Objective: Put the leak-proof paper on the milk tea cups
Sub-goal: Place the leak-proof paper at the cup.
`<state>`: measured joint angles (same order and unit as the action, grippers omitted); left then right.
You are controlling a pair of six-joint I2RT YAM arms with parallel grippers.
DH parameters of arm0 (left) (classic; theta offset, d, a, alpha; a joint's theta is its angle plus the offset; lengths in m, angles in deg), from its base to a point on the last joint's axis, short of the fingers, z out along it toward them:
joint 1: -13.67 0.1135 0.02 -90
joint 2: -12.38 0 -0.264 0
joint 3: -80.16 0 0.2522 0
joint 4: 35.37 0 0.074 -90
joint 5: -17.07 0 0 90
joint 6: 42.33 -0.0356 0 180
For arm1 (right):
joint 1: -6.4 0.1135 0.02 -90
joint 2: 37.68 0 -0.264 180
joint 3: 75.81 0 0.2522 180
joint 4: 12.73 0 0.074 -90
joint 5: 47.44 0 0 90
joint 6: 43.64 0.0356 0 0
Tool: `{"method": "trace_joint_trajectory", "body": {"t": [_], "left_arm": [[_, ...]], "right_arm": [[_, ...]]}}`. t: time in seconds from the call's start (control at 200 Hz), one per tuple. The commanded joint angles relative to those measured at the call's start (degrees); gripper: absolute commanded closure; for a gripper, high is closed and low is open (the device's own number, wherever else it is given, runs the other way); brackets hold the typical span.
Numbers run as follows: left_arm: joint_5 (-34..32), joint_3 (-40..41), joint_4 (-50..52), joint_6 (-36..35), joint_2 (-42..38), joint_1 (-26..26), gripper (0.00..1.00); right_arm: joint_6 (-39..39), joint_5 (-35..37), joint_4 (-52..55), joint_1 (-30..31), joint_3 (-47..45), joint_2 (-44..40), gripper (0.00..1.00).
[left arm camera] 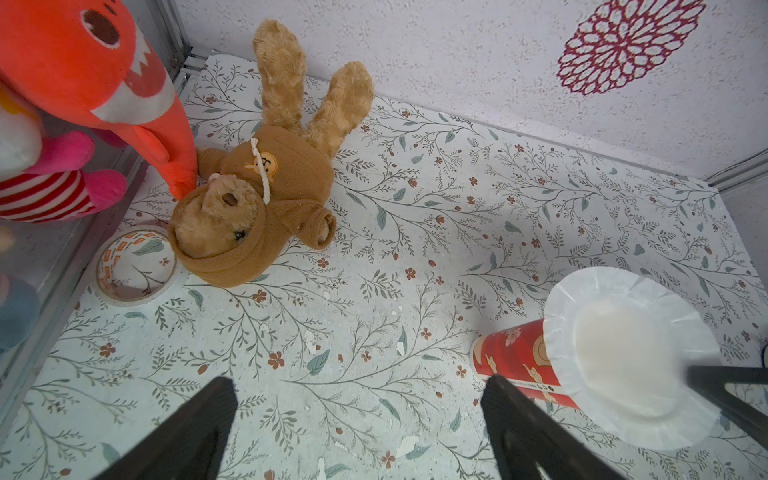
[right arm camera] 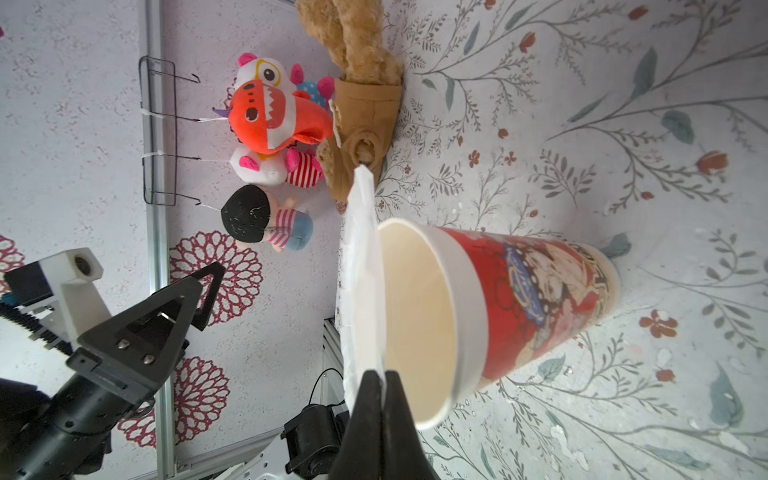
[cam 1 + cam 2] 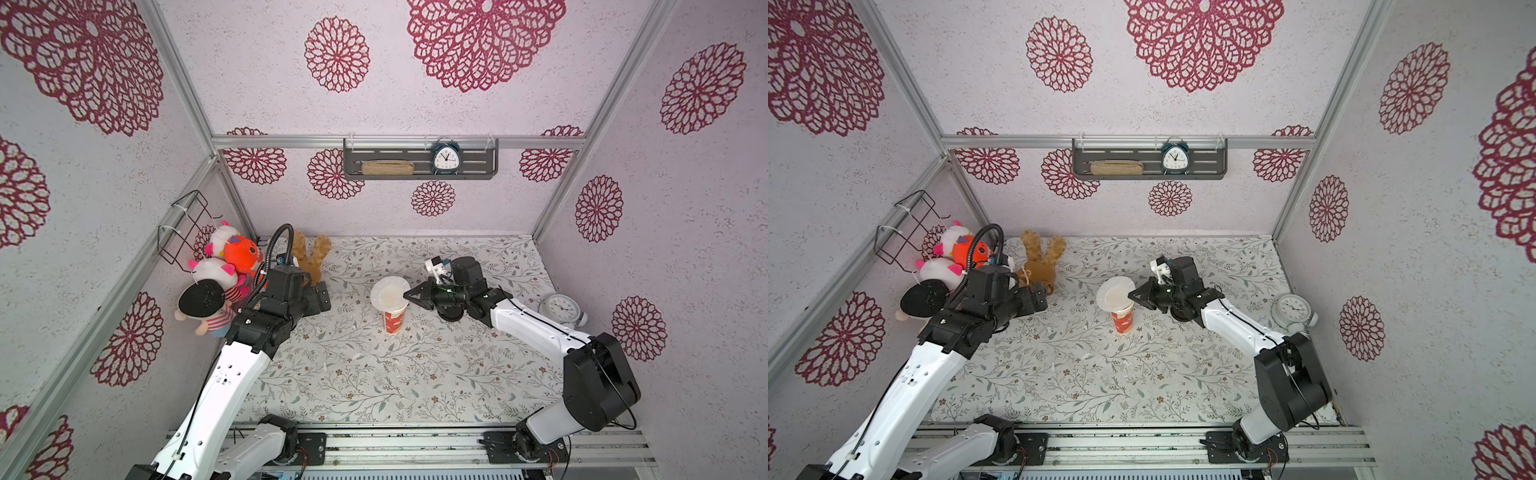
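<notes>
Floral-printed table (image 3: 374, 374) inside a booth of pale walls with red rosettes; near its middle, standing upright, milk tea cup (image 3: 394, 323); in both top views only the red lower part showing, rim and mouth hidden under leak-proof paper (image 3: 390, 294); paper sitting off-centre over the mouth, overhanging more on the far side from the right arm; from the right wrist, seen edge-on and slanted off the rim, cream inside of the cup visible behind it; contact with the rim hard to judge. Right tool (image 2: 382, 376) pinched tight on the paper's near edge, tips blurred and cut off by the frame; left tool (image 1: 359, 382) spread wide and holding nothing, over bare table well apart from the cup, fingers cut off at the picture's edge. Farther out, brown plush bear (image 1: 257, 208) lying on the table, its head covering part of a tape roll (image 1: 133, 266); roll not to be found in the top views. Cluster of plush toys (image 3: 232, 257) at the wall, partly behind the left arm; white alarm clock (image 3: 561, 307) by the right arm, lower part hidden.
</notes>
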<state>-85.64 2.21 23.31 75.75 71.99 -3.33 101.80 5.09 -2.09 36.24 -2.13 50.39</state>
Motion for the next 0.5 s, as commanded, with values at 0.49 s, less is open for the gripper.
{"method": "trace_joint_trajectory", "body": {"t": [0.49], "left_arm": [[-1.4,-1.3,1.0,-0.4,-1.0,-0.6,0.03]], "right_arm": [[2.1,3.1,-3.0,0.0,-2.8,-4.8,1.00]]}}
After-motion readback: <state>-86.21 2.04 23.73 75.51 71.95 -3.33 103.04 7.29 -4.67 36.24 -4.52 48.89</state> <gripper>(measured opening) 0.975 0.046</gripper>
